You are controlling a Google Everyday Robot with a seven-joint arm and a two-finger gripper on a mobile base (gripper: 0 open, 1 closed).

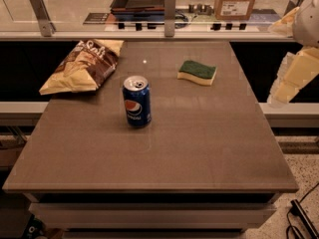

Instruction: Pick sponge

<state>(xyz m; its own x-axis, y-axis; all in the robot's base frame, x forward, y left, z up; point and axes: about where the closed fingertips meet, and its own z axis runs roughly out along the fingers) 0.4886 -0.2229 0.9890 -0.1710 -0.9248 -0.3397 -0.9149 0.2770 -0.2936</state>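
Observation:
The sponge [197, 72] lies flat on the far right part of the brown table [164, 153], dark green top over pale yellow foam. Nothing touches it. My gripper is in view. Its pale fingers and arm show at the right edge, beside the table and to the right of the sponge, off the tabletop.
A blue Pepsi can [137, 101] stands upright left of centre, nearer to me than the sponge. A chip bag [83, 65] lies at the far left. Behind the table runs a counter with a rail, metal posts [170, 6] and a cardboard box [236, 0].

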